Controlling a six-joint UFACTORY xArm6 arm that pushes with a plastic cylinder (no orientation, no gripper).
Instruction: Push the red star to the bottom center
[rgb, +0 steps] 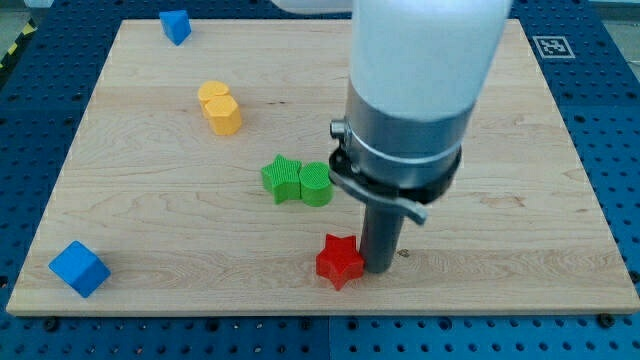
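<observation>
The red star (339, 261) lies on the wooden board (500, 200) near the view's bottom, a little right of the middle. My tip (379, 268) rests on the board right beside the star's right side, touching or almost touching it. The rod rises from there into the large white and grey arm body that fills the view's top middle.
A green star (282, 178) and a green round block (315, 184) sit together above the red star. A yellow block (220, 108) lies upper left. A blue triangular block is at the top left, a blue cube (79, 268) at the bottom left.
</observation>
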